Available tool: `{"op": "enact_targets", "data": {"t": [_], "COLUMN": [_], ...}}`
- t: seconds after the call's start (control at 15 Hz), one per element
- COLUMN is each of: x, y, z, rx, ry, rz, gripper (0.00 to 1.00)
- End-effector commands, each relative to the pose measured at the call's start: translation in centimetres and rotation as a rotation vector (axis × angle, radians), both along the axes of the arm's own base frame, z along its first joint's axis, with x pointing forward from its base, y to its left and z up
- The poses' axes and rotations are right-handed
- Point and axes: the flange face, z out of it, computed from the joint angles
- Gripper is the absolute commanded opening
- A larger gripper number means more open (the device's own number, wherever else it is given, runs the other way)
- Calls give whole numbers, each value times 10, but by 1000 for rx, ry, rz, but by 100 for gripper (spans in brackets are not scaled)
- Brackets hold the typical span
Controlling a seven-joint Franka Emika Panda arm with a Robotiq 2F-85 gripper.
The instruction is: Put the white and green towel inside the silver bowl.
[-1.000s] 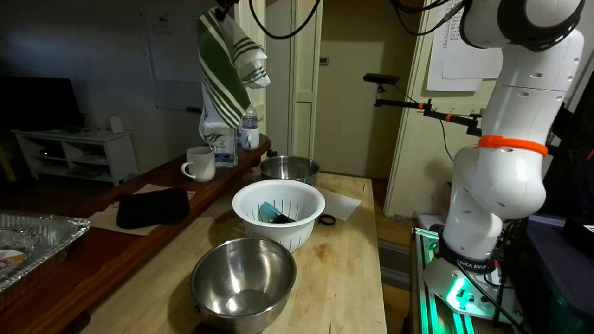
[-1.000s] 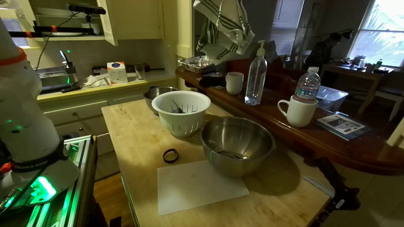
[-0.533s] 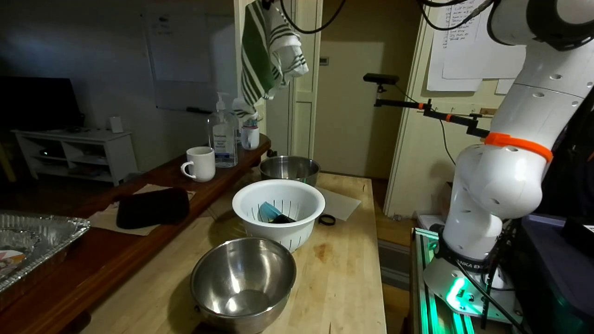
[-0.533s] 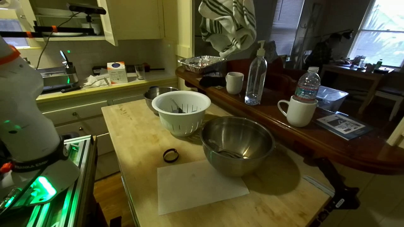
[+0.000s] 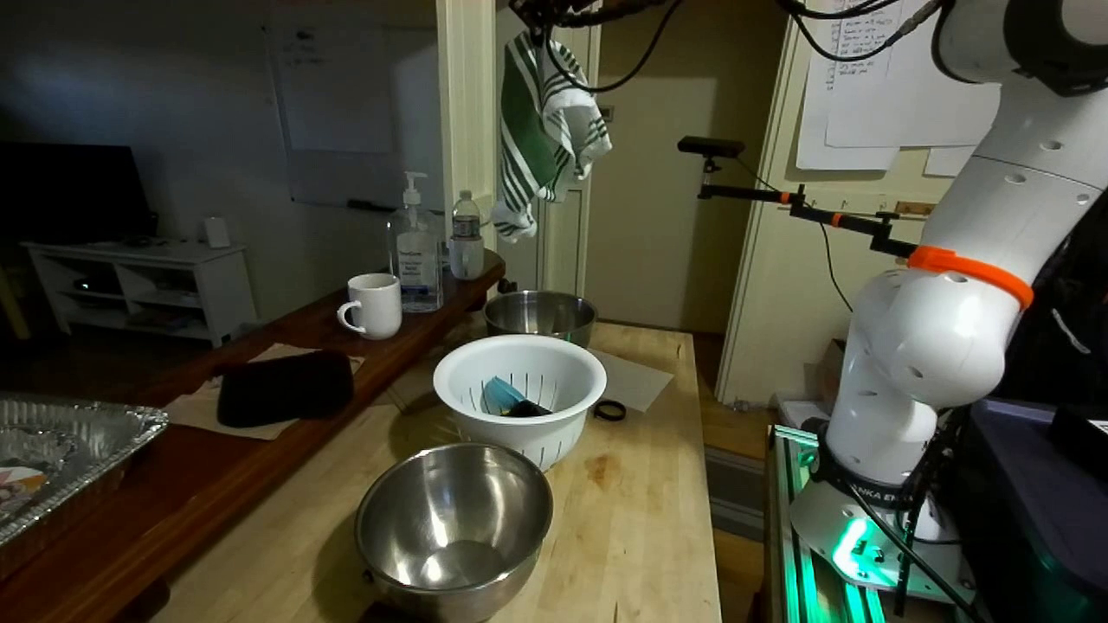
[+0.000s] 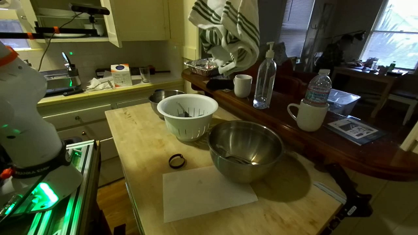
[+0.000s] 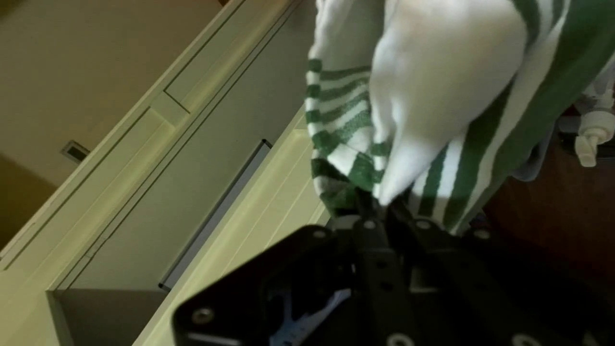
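Nearest me, a silver bowl [image 5: 459,500] sits on the table [image 5: 645,528], the white colander [image 5: 519,433] just behind it. Farther back, the white and green towel [image 5: 532,138] hangs high, well apart from both, from the tool [image 7: 383,207], its jaws nearly together on a gathered peak of cloth. I'd expect it light, limp, unbreakable, hardly slippery; mid-cloth is the place to grip, for short tails.

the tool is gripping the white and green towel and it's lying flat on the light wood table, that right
Not quite: both exterior views show the white and green towel hanging in the air, not lying on the light wood table. The tool is indeed gripping it.
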Motion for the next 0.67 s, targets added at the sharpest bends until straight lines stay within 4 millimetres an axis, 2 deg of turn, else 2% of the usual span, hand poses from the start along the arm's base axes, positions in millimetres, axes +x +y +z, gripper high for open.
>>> {"op": "enact_targets", "data": {"t": [0.0, 0.33, 0.6], "x": [3, 15, 27], "y": [0, -50, -84], "z": [-4, -41, -86], "rx": [-15, -42, -20], "ry": [12, 127, 212], "rz": [-13, -154, -229], "gripper": [2, 2, 2]}}
